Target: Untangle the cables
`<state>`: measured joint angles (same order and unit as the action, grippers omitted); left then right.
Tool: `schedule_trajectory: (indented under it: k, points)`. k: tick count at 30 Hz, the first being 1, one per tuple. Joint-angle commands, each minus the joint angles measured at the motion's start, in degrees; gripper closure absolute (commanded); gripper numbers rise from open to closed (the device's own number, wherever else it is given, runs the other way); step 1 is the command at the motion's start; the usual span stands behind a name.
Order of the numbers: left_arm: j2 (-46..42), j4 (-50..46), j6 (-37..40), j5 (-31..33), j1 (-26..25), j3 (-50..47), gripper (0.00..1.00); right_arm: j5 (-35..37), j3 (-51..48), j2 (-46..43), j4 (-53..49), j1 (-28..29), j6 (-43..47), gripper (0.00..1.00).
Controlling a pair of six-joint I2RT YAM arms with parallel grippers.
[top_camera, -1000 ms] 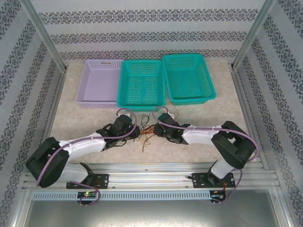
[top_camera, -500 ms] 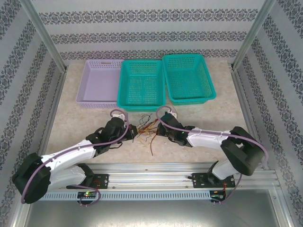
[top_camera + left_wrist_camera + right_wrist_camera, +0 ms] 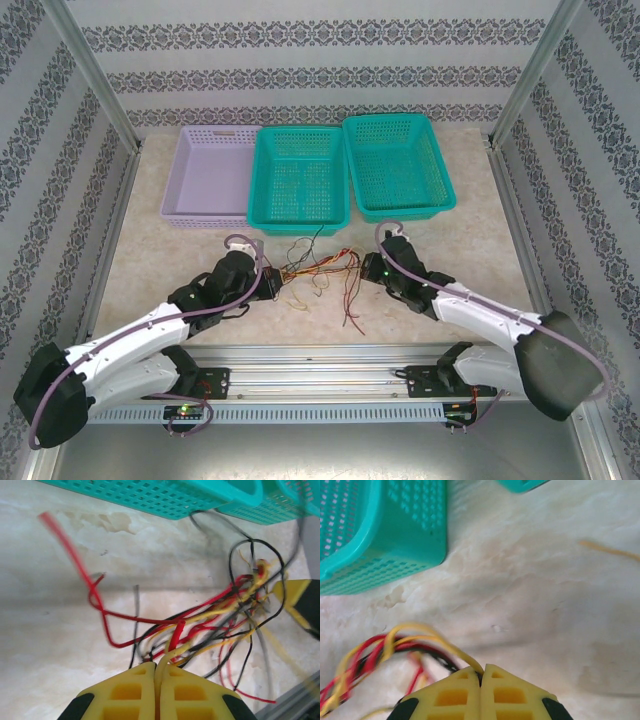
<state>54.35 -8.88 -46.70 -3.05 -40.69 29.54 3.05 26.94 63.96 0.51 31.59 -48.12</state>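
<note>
My left pincer [image 3: 159, 669] and right pincer [image 3: 481, 674] both clamp the cables [image 3: 318, 270], strung above counter [image 3: 170, 262], just before teal baskets [image 3: 300, 218], lilac basket [image 3: 200, 216].

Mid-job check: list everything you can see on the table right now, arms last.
cables: one tangle of several strands, exact count unclear; red, yellow, orange and black; stretched between the two grippers, in front of the baskets.
lilac basket: one; lilac; far left of the table.
teal baskets: two; teal; side by side, right of the lilac basket.
table: one; beige, marbled; under everything.
left gripper: one; yellow; shut on cables at the tangle's left end.
right gripper: one; yellow; shut on cables at the tangle's right end.
</note>
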Motion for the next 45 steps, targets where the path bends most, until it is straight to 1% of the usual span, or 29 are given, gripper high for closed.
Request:
schedule_trajectory:
  k: [1, 9, 16, 17, 18, 20, 21, 25, 28, 30, 32, 36, 40, 45]
  points:
    - [-2.0, -8.2, 3.7, 5.4, -0.2, 2.8, 1.0, 2.5, -2.1, -2.8, -6.0, -4.3, 2.5, 1.0]
    - [-3.1, -13.1, 7.2, 7.5, -0.1, 5.5, 1.0, -2.5, -1.8, -6.9, -10.3, -12.0, 5.3, 1.0]
    - [-3.2, -17.5, 10.1, 9.6, -0.1, 8.0, 1.0, -5.9, 0.8, -8.1, -15.6, -17.6, 9.1, 1.0]
    - [-3.1, -17.9, 10.3, 9.8, -0.1, 8.3, 1.0, -7.1, 1.0, -8.2, -15.3, -18.0, 9.6, 0.99]
    - [-2.8, -17.9, 10.5, 9.8, -0.1, 8.6, 1.0, -9.0, 1.1, -8.1, -14.6, -18.1, 10.2, 0.93]
    - [-2.1, -17.1, 10.6, 8.8, -0.1, 8.9, 1.0, -12.5, 1.6, -7.9, -13.8, -18.0, 11.2, 0.87]
    - [-1.5, -16.3, 10.5, 7.9, -0.1, 9.0, 1.0, -13.9, 1.4, -8.2, -13.0, -17.8, 11.6, 0.81]
    - [1.0, -12.0, 9.9, 4.1, -0.1, 9.3, 1.0, -19.8, 0.0, -11.4, -7.5, -15.6, 13.0, 0.57]
    - [2.9, -8.3, 9.5, 1.0, -0.1, 9.3, 1.0, -19.9, 1.1, -13.9, -7.7, -12.0, 15.3, 0.46]
    - [4.3, -6.5, 9.3, -0.4, -0.1, 9.9, 1.0, -22.0, 1.5, -15.2, -6.5, -10.1, 15.7, 0.38]
    - [5.4, -5.0, 9.1, -1.3, -0.1, 10.6, 1.0, -23.7, 2.4, -15.4, -5.8, -7.9, 16.4, 0.33]
    - [7.0, -2.5, 8.6, -3.2, -0.2, 12.0, 1.0, -23.4, 4.9, -14.3, -5.9, -2.7, 18.1, 0.28]
    - [7.2, 0.2, 7.4, -4.1, -0.3, 12.2, 1.0, -21.7, 6.0, -12.5, -4.2, 1.9, 18.9, 0.27]
    - [5.8, 5.1, 4.0, -4.4, -0.6, 11.4, 1.0, -19.2, 7.3, -5.8, -0.6, 7.8, 19.6, 0.3]
